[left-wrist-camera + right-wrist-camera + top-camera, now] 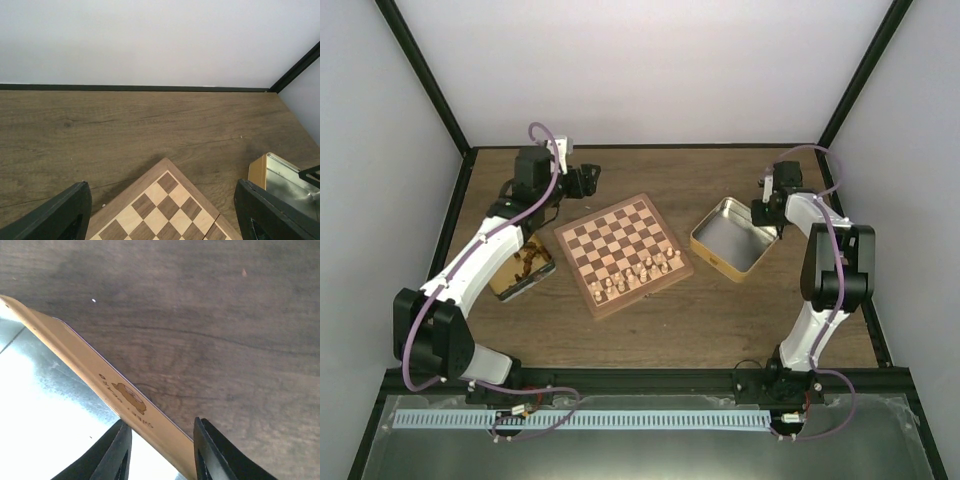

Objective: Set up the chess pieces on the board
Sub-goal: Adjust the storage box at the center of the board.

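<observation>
- Chess pieces [642, 272] crowded on board [620, 232]; easily toppled by careless reach.
- Left gripper [162, 215] wide apart, empty.
- Right gripper [160, 452] astride tin [718, 257] wall, grip unclear; tin-drag risk.

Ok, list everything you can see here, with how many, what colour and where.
board: one, brown-and-tan checks, table centre.
chess pieces: several, pale, too small to count, board's near rows.
right tin: one, gold, open, right of board.
left tin: one, dark contents, left of board.
table: one, brown wood.
left gripper: black, open, beyond board's far side.
right gripper: black, fingers astride right tin's wall.
</observation>
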Motion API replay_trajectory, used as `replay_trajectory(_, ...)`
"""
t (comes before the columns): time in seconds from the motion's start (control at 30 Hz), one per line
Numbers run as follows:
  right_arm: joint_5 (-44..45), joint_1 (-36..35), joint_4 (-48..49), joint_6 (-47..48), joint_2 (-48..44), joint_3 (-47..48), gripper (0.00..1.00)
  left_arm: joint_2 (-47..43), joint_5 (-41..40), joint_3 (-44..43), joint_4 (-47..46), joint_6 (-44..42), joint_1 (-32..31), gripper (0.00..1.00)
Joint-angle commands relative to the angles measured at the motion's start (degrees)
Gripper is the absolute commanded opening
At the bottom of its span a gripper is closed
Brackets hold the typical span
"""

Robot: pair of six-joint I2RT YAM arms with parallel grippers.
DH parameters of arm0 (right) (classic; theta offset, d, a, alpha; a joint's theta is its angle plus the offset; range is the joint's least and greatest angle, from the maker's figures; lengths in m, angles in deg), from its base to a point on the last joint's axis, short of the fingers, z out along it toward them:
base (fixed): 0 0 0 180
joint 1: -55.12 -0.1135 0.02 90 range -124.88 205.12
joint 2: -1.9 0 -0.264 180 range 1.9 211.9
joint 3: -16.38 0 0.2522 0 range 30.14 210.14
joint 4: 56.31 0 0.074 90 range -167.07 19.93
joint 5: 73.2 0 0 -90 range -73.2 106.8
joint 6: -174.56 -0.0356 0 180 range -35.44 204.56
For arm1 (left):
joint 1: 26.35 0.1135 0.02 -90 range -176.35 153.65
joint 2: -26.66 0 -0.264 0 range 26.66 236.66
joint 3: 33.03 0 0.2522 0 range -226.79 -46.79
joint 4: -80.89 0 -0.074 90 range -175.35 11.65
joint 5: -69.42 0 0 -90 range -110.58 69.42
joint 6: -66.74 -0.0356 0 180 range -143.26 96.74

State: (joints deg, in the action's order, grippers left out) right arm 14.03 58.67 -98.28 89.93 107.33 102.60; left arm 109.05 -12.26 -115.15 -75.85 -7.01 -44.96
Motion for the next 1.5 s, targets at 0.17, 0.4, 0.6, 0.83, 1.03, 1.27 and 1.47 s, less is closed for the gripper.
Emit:
replay_trajectory(0.17,7.18,0.32,-4.27,-9.69,-3.62,-4.27,0.30,1.17,2.00,-1.80,-0.92,-0.22,0.42,0.80)
replay_trajectory(0.4,16.07,0.32,-12.73,-24.25,-6.32,-7.11,0.26,1.52,2.60,-1.86,-0.97,0.16,0.44,0.79)
replay_trajectory(0.6,14.97,0.32,-18.76,-42.48,-11.45,-12.32,0.14,2.03,3.56,-1.94,-1.13,1.07,0.42,0.79)
replay_trajectory(0.83,10.44,0.32,-17.95,-50.63,-15.42,-16.46,0.16,2.25,4.17,-1.91,-1.24,1.81,0.42,0.79)
replay_trajectory(1.03,11.12,0.36,-17.38,-48.78,-17.73,-14.67,0.30,1.78,3.33,-1.68,-1.39,2.44,0.47,0.79)
replay_trajectory(1.27,10.52,0.32,-14.88,-45.45,-22.42,-14.75,0.44,0.38,1.34,-0.47,-1.82,2.47,0.43,0.79)
replay_trajectory(1.47,7.03,0.31,-12.11,-40.97,-25.29,-14.17,0.52,-1.31,0.01,2.98,-3.23,2.86,0.42,0.80)
